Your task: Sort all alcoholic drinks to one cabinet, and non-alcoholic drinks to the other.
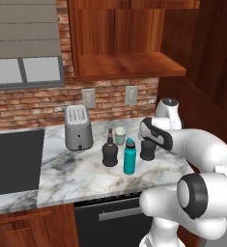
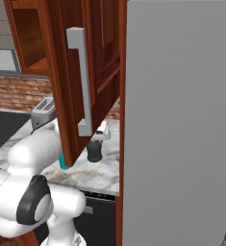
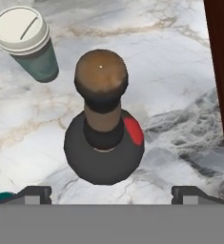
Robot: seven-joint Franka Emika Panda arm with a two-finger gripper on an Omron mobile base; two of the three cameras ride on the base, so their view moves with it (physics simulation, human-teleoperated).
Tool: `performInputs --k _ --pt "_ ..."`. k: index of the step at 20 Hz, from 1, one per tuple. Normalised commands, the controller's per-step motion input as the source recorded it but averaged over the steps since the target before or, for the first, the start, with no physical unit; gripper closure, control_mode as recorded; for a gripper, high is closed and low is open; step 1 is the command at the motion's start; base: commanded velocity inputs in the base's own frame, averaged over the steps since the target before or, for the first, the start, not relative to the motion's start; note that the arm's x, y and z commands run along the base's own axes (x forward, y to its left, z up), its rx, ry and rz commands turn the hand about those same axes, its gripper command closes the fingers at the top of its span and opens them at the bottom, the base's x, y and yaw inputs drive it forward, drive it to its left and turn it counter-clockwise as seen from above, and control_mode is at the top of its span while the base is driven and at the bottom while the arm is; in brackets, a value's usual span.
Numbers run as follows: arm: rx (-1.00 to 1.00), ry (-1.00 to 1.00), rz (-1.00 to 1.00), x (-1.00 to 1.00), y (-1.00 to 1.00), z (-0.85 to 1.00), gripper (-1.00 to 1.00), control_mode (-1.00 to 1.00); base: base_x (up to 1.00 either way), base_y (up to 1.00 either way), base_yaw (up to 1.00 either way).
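The gripper (image 3: pixel 111 193) hangs above a black bottle (image 3: pixel 104 143), jaws fully spread and holding nothing. The bottle stands centred between them on the marble counter (image 3: pixel 180 71). Next, I judge, it must descend and close around the neck.

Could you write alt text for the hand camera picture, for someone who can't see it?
Seen from above, a squat black bottle stands on a marble counter between the open gripper fingertips. A lidded green cup stands beyond it.
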Motion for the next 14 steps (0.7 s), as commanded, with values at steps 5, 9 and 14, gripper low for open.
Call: performInputs --k 5,9,14 --pt "0.0 -0.07 0.0 0.17 0.0 -0.03 -1.0 -1.0 0.0 0.0 0.0" --pt "0.0 -0.02 0.0 0.12 0.0 -0.08 -1.0 -1.0 0.0 0.0 0.0" --pt "0.0 0.0 0.0 0.08 0.0 -0.17 -1.0 -1.0 0.0 0.0 0.0"
